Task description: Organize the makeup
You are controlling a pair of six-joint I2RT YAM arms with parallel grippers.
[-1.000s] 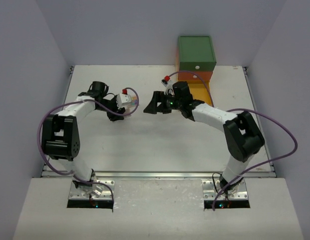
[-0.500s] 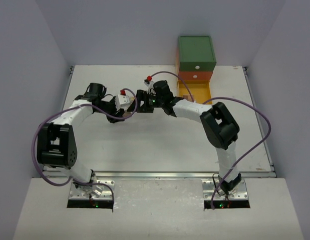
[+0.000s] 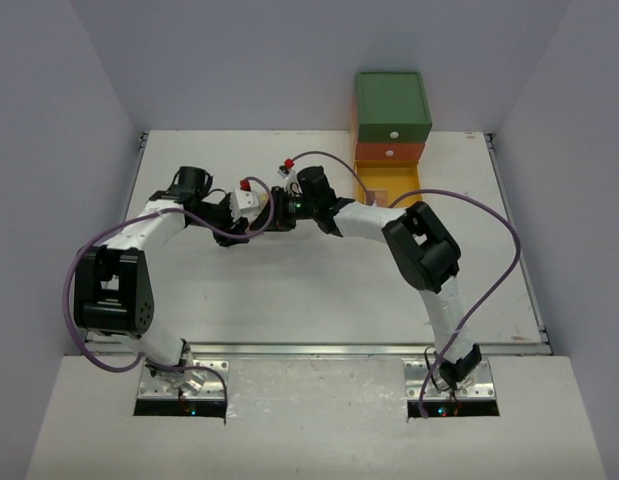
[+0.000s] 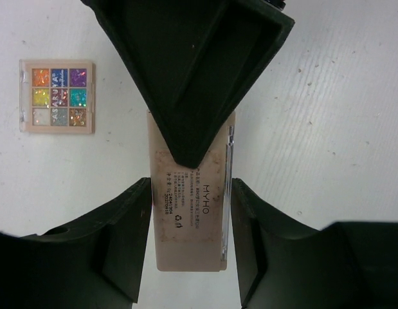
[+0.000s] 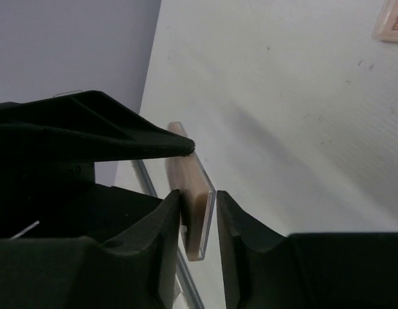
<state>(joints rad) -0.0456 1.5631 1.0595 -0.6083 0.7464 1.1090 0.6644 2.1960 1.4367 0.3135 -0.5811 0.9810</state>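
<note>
Up and to the left of the held palette (image 4: 192, 244), in the left wrist view, a second palette (image 4: 57, 96) is seen lying flat on the white, faintly speckled table (image 3: 289, 290), well apart from it. It is a small square with a pink-tan frame. Nine glittery colour pans are counted in it, in three rows of three.

The held palette is a thin flat slab of matte tan plastic. A clear layer is shown along one long edge, and small dark print, with "MYHO" in it, is carried on the face turned to the camera. Its two side edges are clamped by the left gripper (image 4: 191, 187), whose black fingers are pressed on it from both sides. Across the same face one broad, wedge-shaped black finger of the right gripper (image 5: 199, 196) is laid. In the right wrist view the two flat faces of the slab are seen between that gripper's pads, but it is still closing on the slab. The palette is thus gripped by only the left gripper as yet.

At the upper right of the right wrist view a pink-tan corner (image 5: 391, 22) is cut by the picture edge. Whether it belongs to the second palette cannot be told.

To the right of the held palette, and farther from the arm bases, one drawer chest (image 3: 392, 120) is placed. It is boxy and has three tiers: green on top, orange under it, and a yellow drawer (image 3: 401, 180) standing open at the bottom.
</note>
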